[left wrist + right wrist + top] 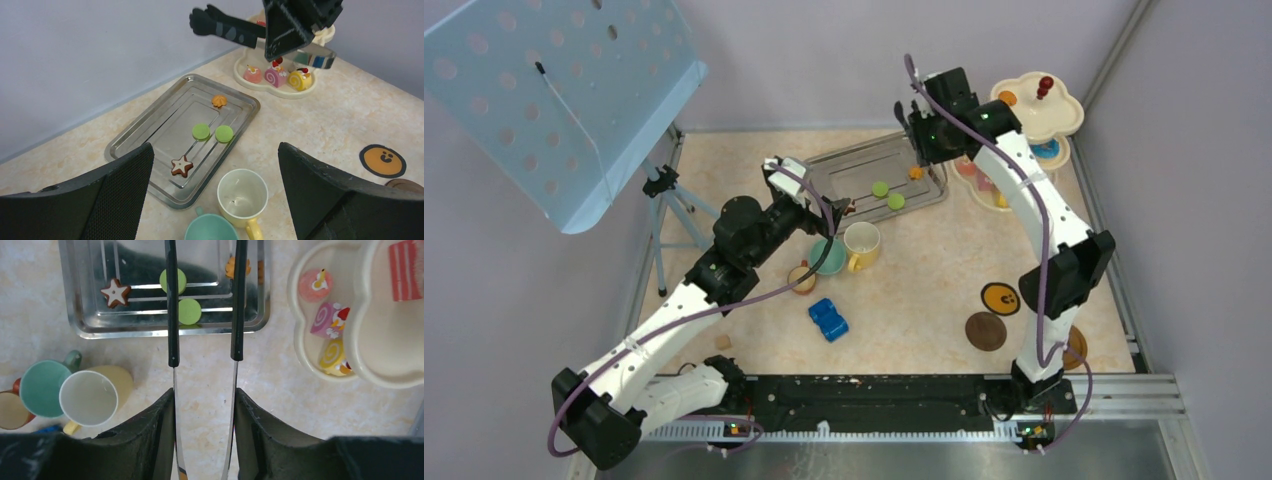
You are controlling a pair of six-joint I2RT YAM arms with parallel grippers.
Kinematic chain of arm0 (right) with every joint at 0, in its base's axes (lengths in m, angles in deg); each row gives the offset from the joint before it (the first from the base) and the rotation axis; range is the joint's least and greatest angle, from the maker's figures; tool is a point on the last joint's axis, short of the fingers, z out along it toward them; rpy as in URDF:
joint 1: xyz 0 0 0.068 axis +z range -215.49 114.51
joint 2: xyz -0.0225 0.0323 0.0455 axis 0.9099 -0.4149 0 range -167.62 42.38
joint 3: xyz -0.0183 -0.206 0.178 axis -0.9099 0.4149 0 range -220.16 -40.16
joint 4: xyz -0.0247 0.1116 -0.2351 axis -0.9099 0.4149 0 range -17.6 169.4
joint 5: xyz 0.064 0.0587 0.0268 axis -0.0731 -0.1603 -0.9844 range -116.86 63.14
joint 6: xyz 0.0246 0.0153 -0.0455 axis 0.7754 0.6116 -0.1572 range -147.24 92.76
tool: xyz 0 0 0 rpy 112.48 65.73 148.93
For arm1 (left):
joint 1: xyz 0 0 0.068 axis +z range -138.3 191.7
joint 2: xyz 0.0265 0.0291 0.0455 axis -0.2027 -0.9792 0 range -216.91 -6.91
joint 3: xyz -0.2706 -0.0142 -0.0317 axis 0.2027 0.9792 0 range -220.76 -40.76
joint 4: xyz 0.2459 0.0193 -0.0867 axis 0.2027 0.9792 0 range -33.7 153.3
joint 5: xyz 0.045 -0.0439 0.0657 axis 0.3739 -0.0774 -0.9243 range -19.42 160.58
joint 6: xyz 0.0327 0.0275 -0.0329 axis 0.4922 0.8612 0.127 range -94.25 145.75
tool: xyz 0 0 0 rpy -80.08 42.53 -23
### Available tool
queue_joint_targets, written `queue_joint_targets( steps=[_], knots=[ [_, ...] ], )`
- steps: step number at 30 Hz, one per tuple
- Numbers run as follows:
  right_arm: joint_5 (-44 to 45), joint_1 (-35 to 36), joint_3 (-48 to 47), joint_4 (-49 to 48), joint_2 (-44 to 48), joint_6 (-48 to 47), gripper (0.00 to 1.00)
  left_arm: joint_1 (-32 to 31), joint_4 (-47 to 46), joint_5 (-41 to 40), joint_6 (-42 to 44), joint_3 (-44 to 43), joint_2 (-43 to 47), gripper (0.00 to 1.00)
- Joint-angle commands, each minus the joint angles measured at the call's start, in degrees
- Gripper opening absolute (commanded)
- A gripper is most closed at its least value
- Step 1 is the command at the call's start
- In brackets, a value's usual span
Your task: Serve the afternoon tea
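My right gripper (204,395) is shut on a pair of black tongs (173,315). Their two arms reach out spread apart over the metal tray (70,290), and their tips run off the top of the right wrist view. On the tray lie a star cookie (115,292), two green macarons (201,131) and an orange cake (219,101). My left gripper (215,150) hangs open and empty above the yellow mug (242,195) and the teal cup (212,229), at the tray's near edge. A small brown cup (801,277) stands beside them. The cream stand (1039,110) at the back right holds roll cakes (274,77).
Three round coasters (1000,298) lie at the right front near the right arm's base. A blue toy car (828,319) sits in front of the cups. A blue perforated board (554,90) on a tripod (669,200) stands at the left. Walls enclose the table.
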Motion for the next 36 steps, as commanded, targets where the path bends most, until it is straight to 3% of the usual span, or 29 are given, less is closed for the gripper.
queue_joint_targets(
  steps=[1,15,36],
  knots=[
    [-0.4,-0.3,4.3,-3.8,-3.2,0.5,0.41,-0.2,-2.9,-1.0,0.3,0.5,1.4,0.99],
    [0.7,-2.5,13.0,-11.0,-11.2,4.8,0.47,-0.3,-2.8,-0.9,0.4,0.5,0.8,0.99],
    [-1.5,-6.5,14.0,-13.1,-15.9,3.8,0.5,-0.2,-2.6,-0.2,0.3,0.2,0.3,0.99]
  ],
)
